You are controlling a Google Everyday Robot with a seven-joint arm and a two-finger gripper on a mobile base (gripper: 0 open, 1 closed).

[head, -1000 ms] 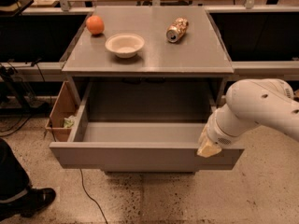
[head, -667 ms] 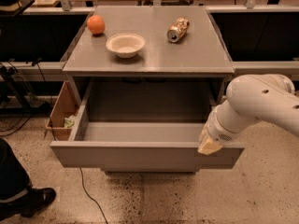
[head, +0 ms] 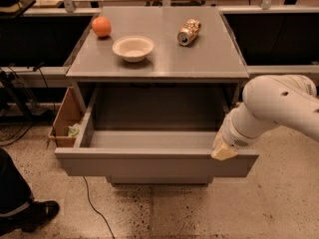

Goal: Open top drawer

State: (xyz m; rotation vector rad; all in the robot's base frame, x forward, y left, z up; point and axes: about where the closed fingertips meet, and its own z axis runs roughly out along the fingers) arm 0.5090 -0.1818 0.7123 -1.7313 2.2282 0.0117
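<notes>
The top drawer [head: 149, 163] is a wide, shallow grey drawer with a plain flat front. It stands pulled far out from under the grey counter [head: 209, 59], and its inside looks empty. My gripper [head: 224, 151] sits at the top edge of the drawer front, near its right end. The white arm [head: 279, 106] reaches in from the right and hides the drawer's right side wall.
On the counter lie an orange [head: 101, 27], a white bowl [head: 132, 48] and a tipped can [head: 189, 32]. A cardboard box [head: 65, 118] stands on the floor left of the drawer. A person's shoe [head: 30, 215] and a cable [head: 94, 205] are at the lower left.
The arm has shifted very slightly. The drawer stands pulled out as before.
</notes>
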